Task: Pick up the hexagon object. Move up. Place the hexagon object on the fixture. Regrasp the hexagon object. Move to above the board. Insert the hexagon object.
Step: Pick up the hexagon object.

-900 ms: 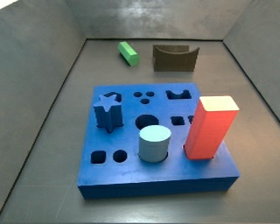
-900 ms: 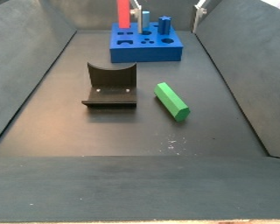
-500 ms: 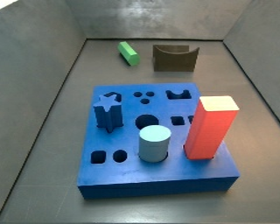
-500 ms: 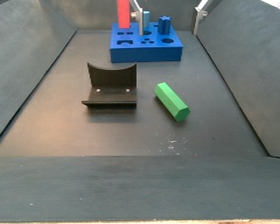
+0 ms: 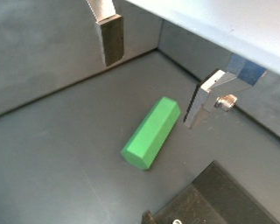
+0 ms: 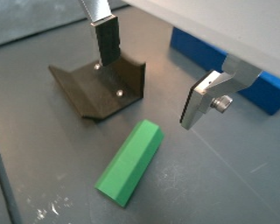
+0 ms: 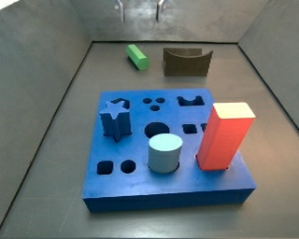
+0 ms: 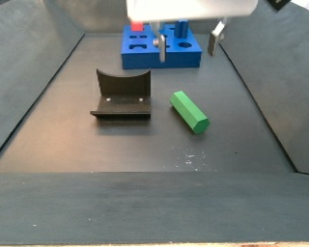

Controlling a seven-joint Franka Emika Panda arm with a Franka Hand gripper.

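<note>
The hexagon object, a bright green bar, lies flat on the dark floor in both side views (image 7: 135, 57) (image 8: 189, 110) and in both wrist views (image 5: 152, 131) (image 6: 130, 162). The dark brown fixture (image 7: 187, 62) (image 8: 121, 95) (image 6: 101, 86) stands beside it. The blue board (image 7: 127, 182) (image 8: 183, 60) lies apart from them. My gripper (image 8: 184, 53) (image 7: 139, 14) (image 5: 156, 92) (image 6: 149, 93) hangs above the floor over the bar's far end. It is open and empty, with the jaws wide apart and not touching the bar.
On the board stand a tall red block (image 7: 224, 135), a pale blue cylinder (image 7: 164, 154) and a dark blue star peg (image 7: 115, 117). Grey walls enclose the floor on all sides.
My gripper has come down into one side view from above and is lower in the other. The green bar, the fixture and the board have not moved.
</note>
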